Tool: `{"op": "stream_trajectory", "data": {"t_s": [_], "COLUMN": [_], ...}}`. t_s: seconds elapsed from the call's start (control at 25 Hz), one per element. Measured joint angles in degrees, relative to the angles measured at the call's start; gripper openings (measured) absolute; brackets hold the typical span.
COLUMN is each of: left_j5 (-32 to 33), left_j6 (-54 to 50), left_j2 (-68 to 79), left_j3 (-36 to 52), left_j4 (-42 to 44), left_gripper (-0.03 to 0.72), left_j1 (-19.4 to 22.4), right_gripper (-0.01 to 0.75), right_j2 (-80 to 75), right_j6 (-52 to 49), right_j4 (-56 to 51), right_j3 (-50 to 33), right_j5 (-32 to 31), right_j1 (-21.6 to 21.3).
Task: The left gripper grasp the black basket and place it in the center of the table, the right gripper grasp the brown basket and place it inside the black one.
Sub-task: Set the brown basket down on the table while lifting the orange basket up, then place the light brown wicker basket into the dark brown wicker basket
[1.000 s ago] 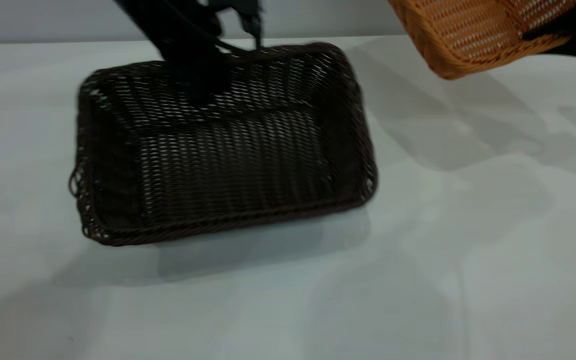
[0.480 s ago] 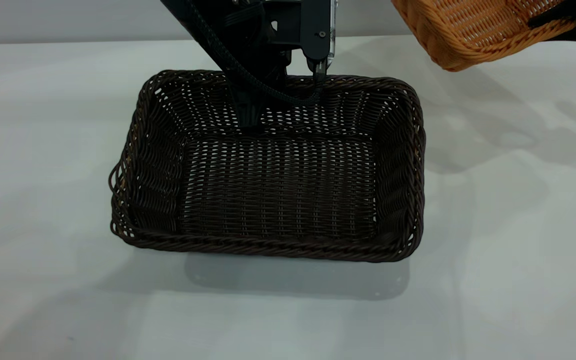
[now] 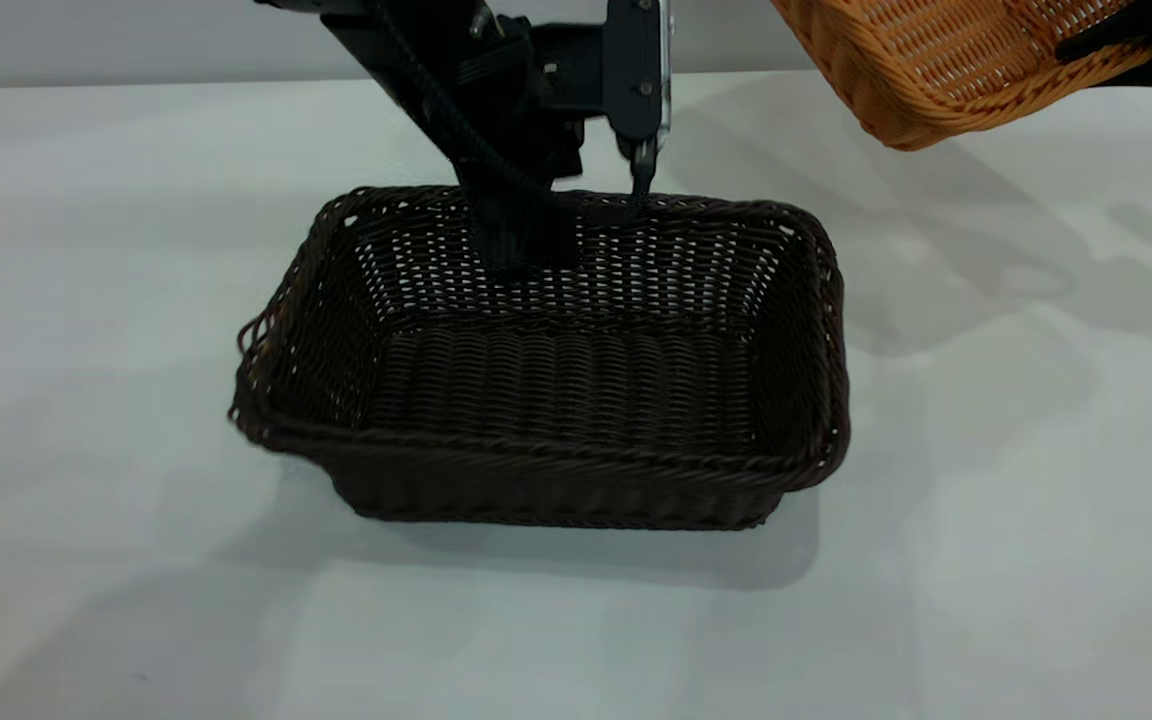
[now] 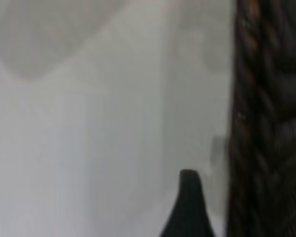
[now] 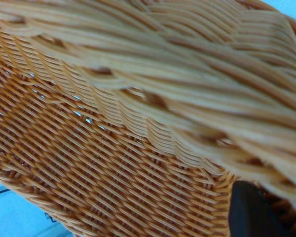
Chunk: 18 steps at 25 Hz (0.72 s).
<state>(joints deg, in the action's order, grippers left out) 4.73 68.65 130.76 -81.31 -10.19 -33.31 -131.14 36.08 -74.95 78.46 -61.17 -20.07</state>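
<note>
Exterior view: the left gripper [image 3: 576, 215] is letting go of the far rim of the black basket [image 3: 546, 365], which sits mid-table [image 3: 86, 300], far side raised. The brown basket [image 3: 946, 60] hangs tilted at the upper right, held by the right gripper [image 3: 1131, 40].

Left wrist view: only this shows the braided dark rim close up beside one fingertip [image 4: 189, 207].

Right wrist view: orange weave fills the frame, with a dark finger [image 5: 251, 212] against the rim.
</note>
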Motion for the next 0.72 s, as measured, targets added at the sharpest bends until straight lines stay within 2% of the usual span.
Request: {"op": "stream_trajectory", "data": {"t_s": [0.12,0.28,0.48,0.6,0.72], "left_j5": [2.01,12.51,22.92,24.80,24.42], "left_j6": [-6.34,-16.60,-25.56,-29.34,-31.69], "left_j2": [-3.37,-10.06,-18.02,-21.40,-23.39], "left_j3": [0.07,0.07,0.07,0.07,0.07], "left_j4": [0.03,0.07,0.25,0.30,0.30], "left_gripper": [0.573,0.576,0.578,0.578,0.579], "left_j1": [0.25,3.32,12.91,19.00,24.06], "right_gripper": [0.082,0.082,0.082,0.082,0.082], "right_j2": [0.00,0.09,3.79,7.54,10.00], "right_j6": [-0.01,-0.16,-3.31,-7.19,-11.79], "right_j4": [0.42,1.77,6.68,13.18,21.72], "right_j3": [0.00,0.02,0.02,0.07,0.07], "right_j5": [-1.25,-3.42,-3.47,-3.99,-4.39], "right_j1": [0.00,0.00,0.00,0.61,3.51]}}
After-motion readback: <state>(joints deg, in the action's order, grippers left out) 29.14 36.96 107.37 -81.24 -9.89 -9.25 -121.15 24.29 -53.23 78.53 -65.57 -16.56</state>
